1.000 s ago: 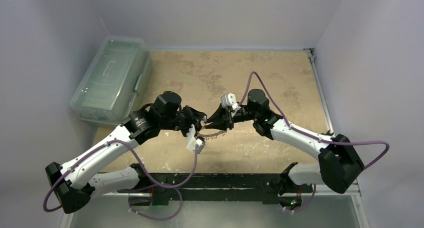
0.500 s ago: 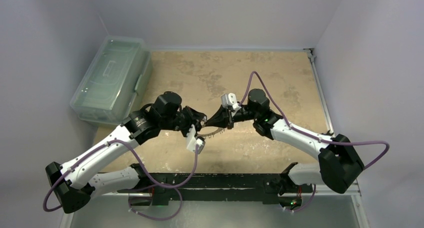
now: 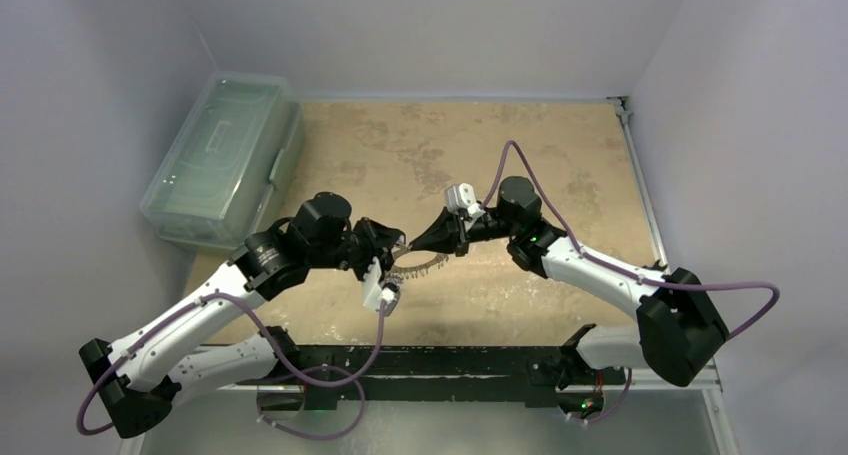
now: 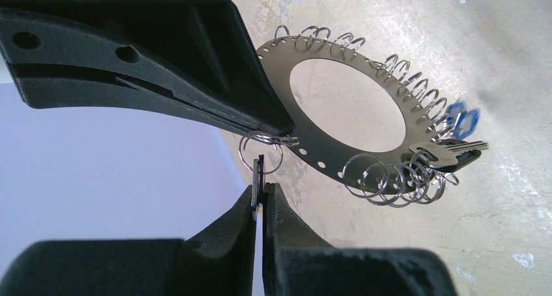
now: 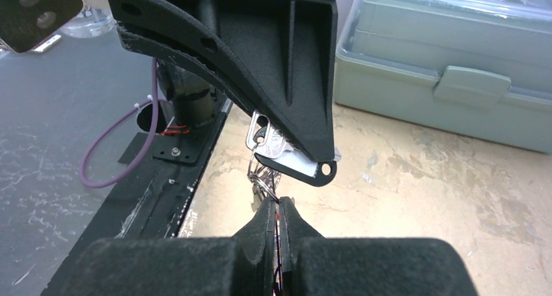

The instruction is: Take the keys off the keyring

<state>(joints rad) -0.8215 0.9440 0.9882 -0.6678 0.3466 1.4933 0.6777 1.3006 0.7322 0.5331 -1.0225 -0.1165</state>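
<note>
The keyring [image 4: 275, 58] is a flat silvery ring fringed with small split rings; it hangs above the table between my two grippers [image 3: 418, 265]. Blue-headed keys [image 4: 463, 118] and a silvery one hang at its far side. My left gripper [image 4: 262, 190] is shut on a thin key [image 4: 260, 172], seen edge-on, which hangs from a split ring. My right gripper [image 5: 278, 203] is shut on the keyring's rim beside that split ring. In the right wrist view the held key [image 5: 260, 130] shows at the tips of the left gripper's fingers [image 5: 293, 114].
A clear lidded plastic box [image 3: 222, 155] [image 5: 449, 55] stands at the table's left edge, also behind the grippers. The black mounting rail [image 3: 430, 360] runs along the near edge. Walls close in on three sides.
My right gripper has closed onto the keyring's rim. The left arm has shifted a little left, still shut on its key, and the ring has moved slightly with it.
</note>
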